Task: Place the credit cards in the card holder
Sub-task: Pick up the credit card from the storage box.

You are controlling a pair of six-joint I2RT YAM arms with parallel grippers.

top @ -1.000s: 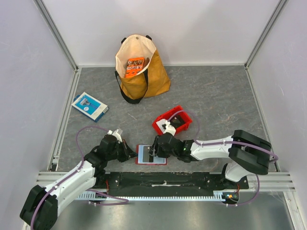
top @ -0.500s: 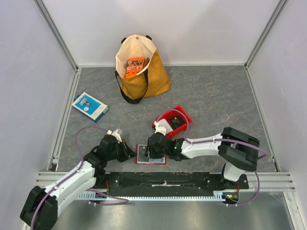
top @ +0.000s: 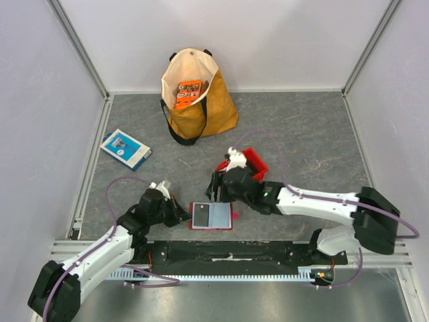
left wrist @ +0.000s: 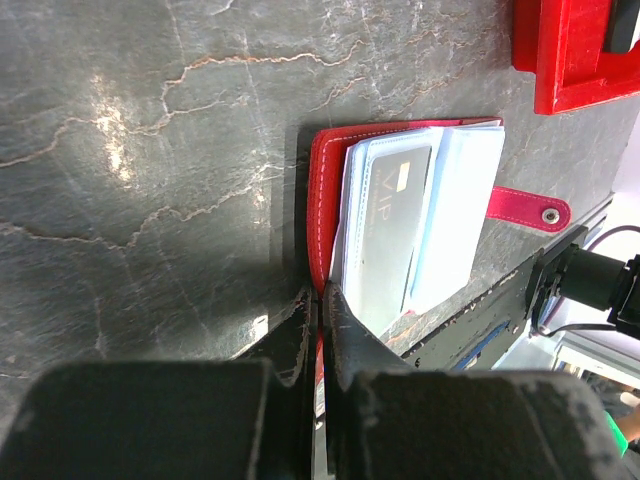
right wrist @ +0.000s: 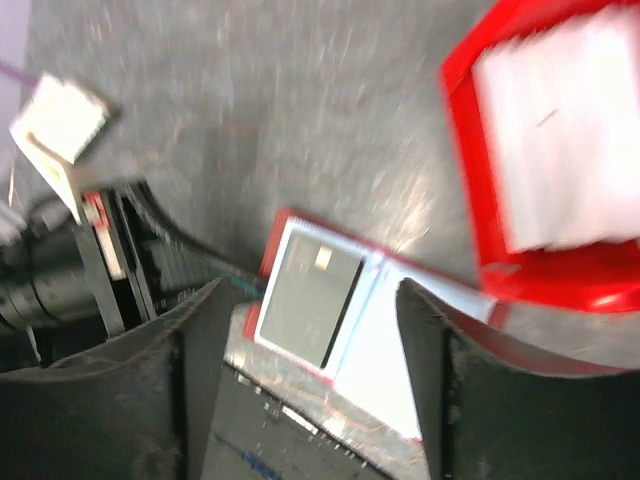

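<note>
Quick count: one red card holder (top: 212, 215) touching the left claw (top: 182, 216), one dark card (top: 200, 214) inside it, one red bin (top: 257, 161) beside the right claw (top: 217, 190), one tote bag (top: 198, 107), one orange packet (top: 188, 93), one blue-and-white box (top: 125, 148).

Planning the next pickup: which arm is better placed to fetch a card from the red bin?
Right. The right fingers hang open by the red bin; the left fingers are shut on the wallet edge.

Left end effector (left wrist: 320, 297) pinched shut, low, pointing rightward, right end effector (right wrist: 312, 292) spread wide, hovering, reaching leftward
</note>
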